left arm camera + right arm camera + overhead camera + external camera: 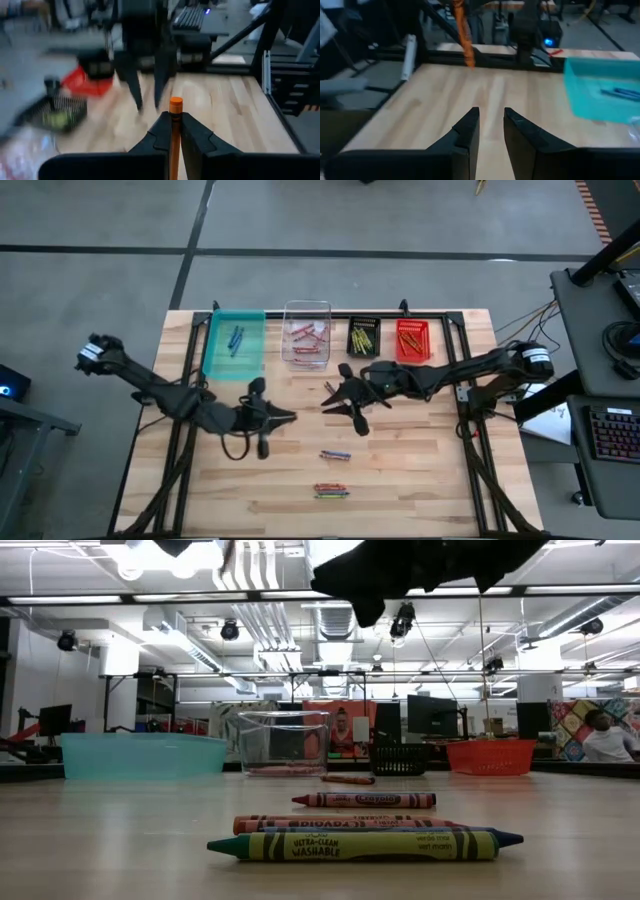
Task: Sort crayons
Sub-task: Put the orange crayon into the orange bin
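The left claw [175, 131] is clamped on an orange crayon [175, 112] above the worktop [420, 460]; the right claw [491, 125] faces it nearby, fingers apart and holding nothing.

The orange crayon [175, 131] runs off the left wrist picture's six-o'clock edge. Bins there blur. In the low view both arms are cropped at twelve o'clock; bin contents stay unclear.

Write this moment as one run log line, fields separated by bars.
left gripper: shut on orange crayon | right gripper: open, empty, above table | loose crayons: on table
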Robot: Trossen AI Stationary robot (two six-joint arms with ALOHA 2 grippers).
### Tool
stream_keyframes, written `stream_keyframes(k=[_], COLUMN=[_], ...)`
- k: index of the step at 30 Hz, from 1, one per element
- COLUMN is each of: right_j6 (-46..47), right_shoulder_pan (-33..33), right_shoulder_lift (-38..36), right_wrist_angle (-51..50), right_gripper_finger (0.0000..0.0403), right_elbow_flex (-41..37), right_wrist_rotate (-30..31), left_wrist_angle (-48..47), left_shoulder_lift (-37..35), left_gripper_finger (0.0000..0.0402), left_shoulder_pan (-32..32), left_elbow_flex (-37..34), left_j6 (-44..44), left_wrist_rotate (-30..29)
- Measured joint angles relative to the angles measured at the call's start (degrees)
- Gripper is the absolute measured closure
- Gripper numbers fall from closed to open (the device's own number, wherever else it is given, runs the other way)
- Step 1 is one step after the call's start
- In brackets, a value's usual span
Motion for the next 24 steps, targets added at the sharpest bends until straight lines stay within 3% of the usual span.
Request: stream_keyframes(k=[7,24], right_j6=[2.46,1.04], right_shoulder_pan=[1.1,1.88], right_shoulder_lift=[2.52,2.68], right_wrist_angle=[6.2,8.39], right_gripper_finger=[0.0326,0.0326], right_elbow_flex=[-0.03,-0.02], right_wrist_rotate=[-1.34,-2.34], left_wrist_angle=[14.37,17.72], left_shoulder_lift=[5.2,7.02], left_gripper_finger=[0.0401,0.0402], left_shoulder_pan=[5.95,7.39], left_elbow_flex=[-0.14,-0.14], left_j6=[13.19,13.72], left_wrist_rotate=[9.39,9.4])
